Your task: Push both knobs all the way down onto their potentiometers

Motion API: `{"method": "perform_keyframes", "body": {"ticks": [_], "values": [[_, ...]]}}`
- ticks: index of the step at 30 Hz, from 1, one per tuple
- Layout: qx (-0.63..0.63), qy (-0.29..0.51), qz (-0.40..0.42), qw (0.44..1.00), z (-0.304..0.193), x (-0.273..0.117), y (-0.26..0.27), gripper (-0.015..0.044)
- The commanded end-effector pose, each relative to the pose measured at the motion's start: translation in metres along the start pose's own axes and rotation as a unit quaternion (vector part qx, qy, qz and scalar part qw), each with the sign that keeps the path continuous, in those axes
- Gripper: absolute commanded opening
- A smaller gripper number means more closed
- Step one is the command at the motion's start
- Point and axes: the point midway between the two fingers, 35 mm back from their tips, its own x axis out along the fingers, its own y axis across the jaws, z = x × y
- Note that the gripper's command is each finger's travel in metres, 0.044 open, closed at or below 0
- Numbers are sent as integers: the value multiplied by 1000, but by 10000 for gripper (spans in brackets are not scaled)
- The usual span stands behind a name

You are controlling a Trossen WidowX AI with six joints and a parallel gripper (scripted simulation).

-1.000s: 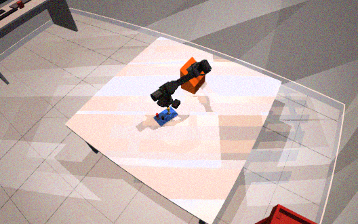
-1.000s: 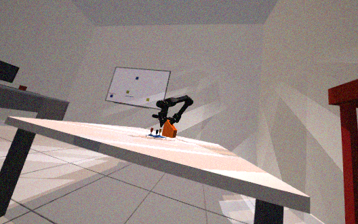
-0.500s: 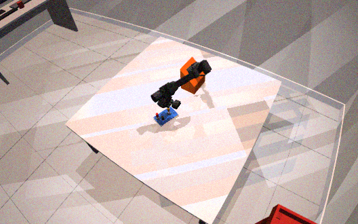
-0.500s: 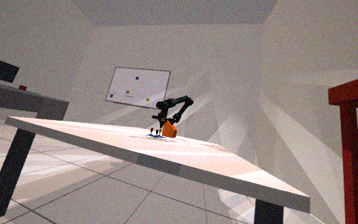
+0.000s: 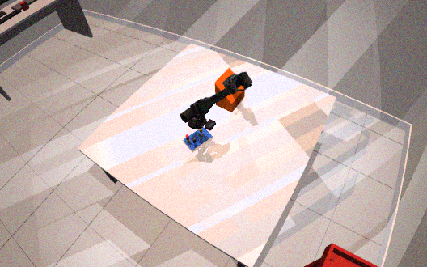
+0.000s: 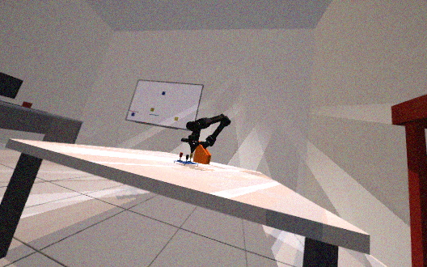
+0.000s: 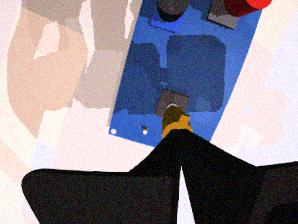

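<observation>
The blue circuit board (image 5: 203, 139) (image 6: 179, 162) (image 7: 197, 60) stands on the table. My gripper (image 5: 201, 126) (image 6: 192, 151) (image 7: 178, 136) is shut and empty, its tips at the top of the yellow knob (image 5: 200, 131) (image 7: 173, 119) and partly hiding it; whether they touch is unclear. This knob sits over a grey potentiometer (image 7: 164, 102), with a light ring visible at its foot. The red knob (image 5: 187, 137) (image 6: 180, 154) (image 7: 241, 7) and the black knob (image 5: 194, 141) (image 6: 187, 157) (image 7: 171, 8) stand at the board's other end. The red knob appears raised above its grey base.
An orange block (image 5: 230, 97) (image 6: 201, 154) stands by the arm's base on the table (image 5: 171, 202) (image 6: 235, 184). A desk (image 5: 29, 18) (image 6: 13, 115) is off to the left, and red furniture (image 5: 340, 256) (image 6: 419, 170) stands off to the right.
</observation>
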Motion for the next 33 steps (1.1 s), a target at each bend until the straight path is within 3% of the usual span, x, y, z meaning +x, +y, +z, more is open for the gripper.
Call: {"method": "perform_keyframes", "body": {"ticks": [1, 33], "values": [[2, 0, 2, 1000, -1, 2, 0, 0], [2, 0, 2, 1000, -1, 7, 0, 0]]}}
